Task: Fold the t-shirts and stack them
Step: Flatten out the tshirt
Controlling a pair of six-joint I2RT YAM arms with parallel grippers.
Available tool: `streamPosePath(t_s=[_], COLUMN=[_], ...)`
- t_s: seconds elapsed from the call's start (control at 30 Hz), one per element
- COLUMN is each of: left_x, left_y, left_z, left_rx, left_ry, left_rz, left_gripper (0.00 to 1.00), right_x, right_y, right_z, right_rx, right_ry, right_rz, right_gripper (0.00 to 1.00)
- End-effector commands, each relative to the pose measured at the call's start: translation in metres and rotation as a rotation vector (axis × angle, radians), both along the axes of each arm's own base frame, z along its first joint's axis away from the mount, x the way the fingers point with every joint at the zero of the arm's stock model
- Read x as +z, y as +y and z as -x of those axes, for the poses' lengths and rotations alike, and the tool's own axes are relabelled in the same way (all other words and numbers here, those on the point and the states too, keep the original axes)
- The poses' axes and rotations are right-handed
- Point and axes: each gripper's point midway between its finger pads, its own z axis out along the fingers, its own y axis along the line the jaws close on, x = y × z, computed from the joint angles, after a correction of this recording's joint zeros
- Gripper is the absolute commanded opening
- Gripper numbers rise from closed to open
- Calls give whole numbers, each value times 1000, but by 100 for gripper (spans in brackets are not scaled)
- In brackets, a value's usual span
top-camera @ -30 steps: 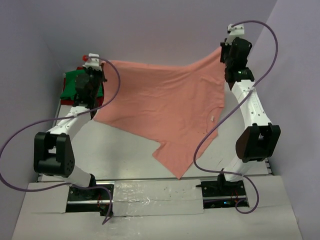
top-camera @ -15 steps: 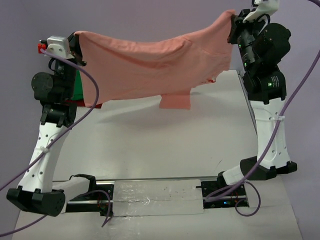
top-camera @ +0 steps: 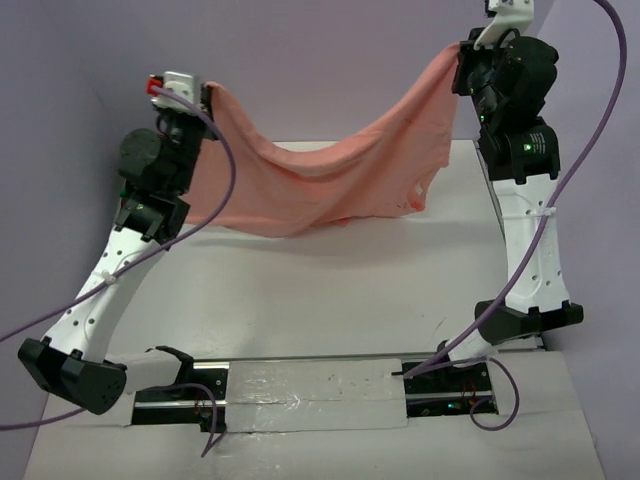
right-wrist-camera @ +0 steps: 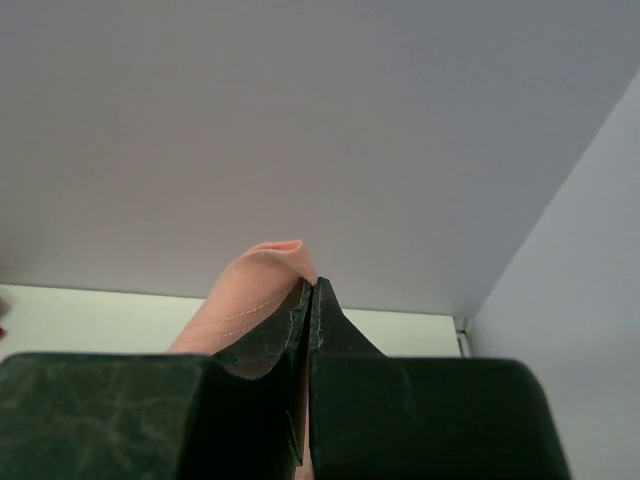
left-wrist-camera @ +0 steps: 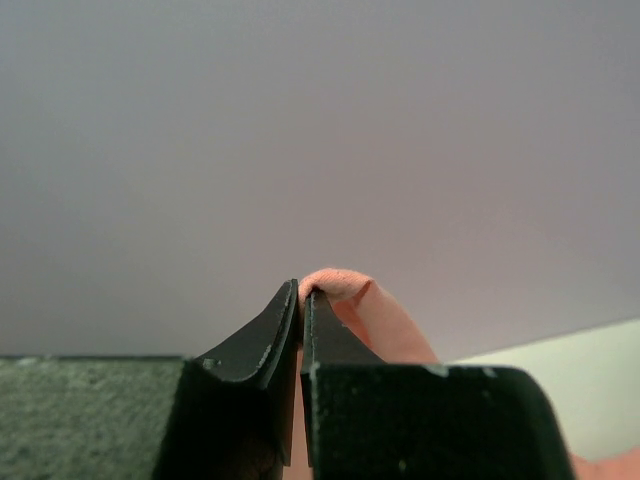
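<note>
A: Far side, what blocks?
B: The salmon-pink t-shirt [top-camera: 330, 185] hangs as a sagging curtain between the left gripper [top-camera: 205, 95] and the right gripper [top-camera: 462, 55], both clamped on it. It spans the far table [top-camera: 320, 300] from side to side. Cannot tell whether the lowest fold touches.

A: Open passage?
B: Bare table between the left arm [top-camera: 110, 280] and the right arm [top-camera: 530, 230], from the hanging hem to the base rail [top-camera: 320, 390]. Above the sag there is open air before the back wall [top-camera: 320, 60].

A: Side limits?
B: The right arm stands near the right wall [top-camera: 600, 250]. A purple cable [top-camera: 232, 170] loops across the shirt's left edge.
</note>
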Motion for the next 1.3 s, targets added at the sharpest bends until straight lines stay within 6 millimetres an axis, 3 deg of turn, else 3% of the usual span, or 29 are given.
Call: streamPosePath(t_s=[0.0, 0.1, 0.2, 0.33, 0.47, 0.67, 0.8, 0.93, 1.0, 1.17, 1.27], left_x=[40, 49, 62, 80, 96, 114, 109, 102, 108, 117, 118], left_y=[-30, -58, -79, -84, -58, 18, 37, 54, 65, 83, 91], left_z=[20, 27, 33, 35, 34, 36, 48, 57, 71, 104, 128], left_rx=[-11, -43, -74, -79, 33, 207, 232, 255, 255, 223, 194], left_ry=[-101, -110, -111, -110, -143, -179, -189, -183, -201, -213, -209], left_rz=[9, 11, 30, 76, 131, 214, 225, 227, 247, 281, 292], left_gripper=[0, 0, 0, 0, 0, 0, 0, 0, 0, 0, 0], right_x=[36, 39, 45, 56, 75, 81, 79, 83, 86, 97, 100], right_y=[-38, -58, -91, -119, -139, -152, -155, -153, -150, -126, -108], right_z=[32, 41, 53, 70, 93, 102, 104, 109, 114, 144, 175], right_rx=[-61, -107, -206, -278, -338, -349, -343, -335, -327, -260, -220], right_ry=[-108, -120, -135, -165, -219, -229, -226, -236, -244, -281, -304], right_rz=[-12, 10, 39, 50, 55, 57, 58, 62, 67, 65, 63], right_gripper=[0, 0, 0, 0, 0, 0, 0, 0, 0, 0, 0])
